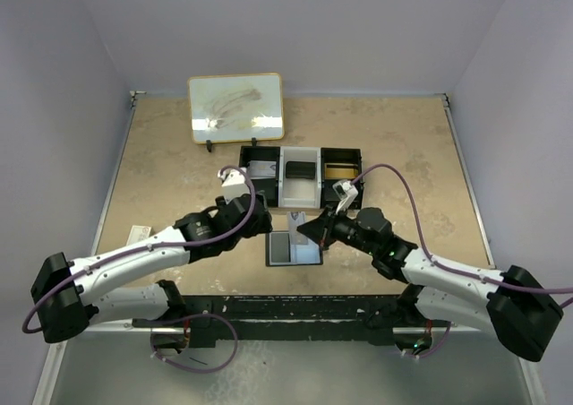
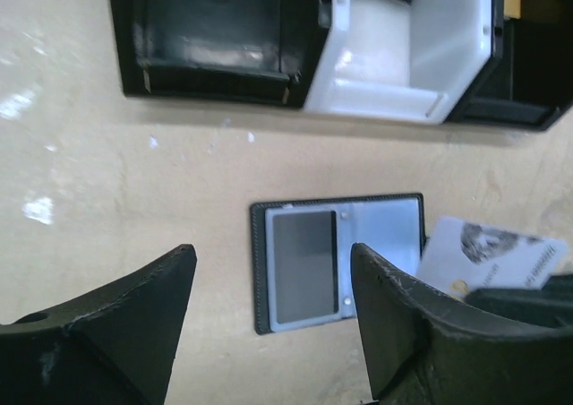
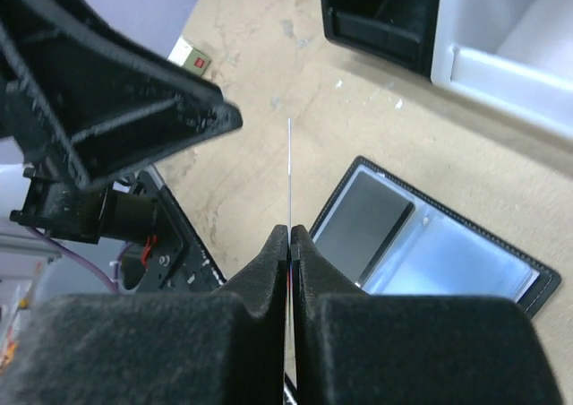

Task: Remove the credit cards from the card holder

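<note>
The card holder [image 1: 294, 248] is laid open by the table's [image 1: 403, 154] near edge. A card [image 2: 492, 253] is pinched in the closed right gripper [image 3: 290, 235] (best lifted clear without bending); the left gripper [image 2: 271, 251] is spread wide, empty.

I see a black card holder [image 2: 338, 262] with blue-grey panels. The tray [image 2: 376, 100] is black and white, the card [image 2: 492, 253] white with grey print

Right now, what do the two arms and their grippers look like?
Both arms, left and right, have white links between bulky black joints. A loose mauve cable loops along each. The left gripper and right gripper have matte black, wedge-shaped fingers.
</note>
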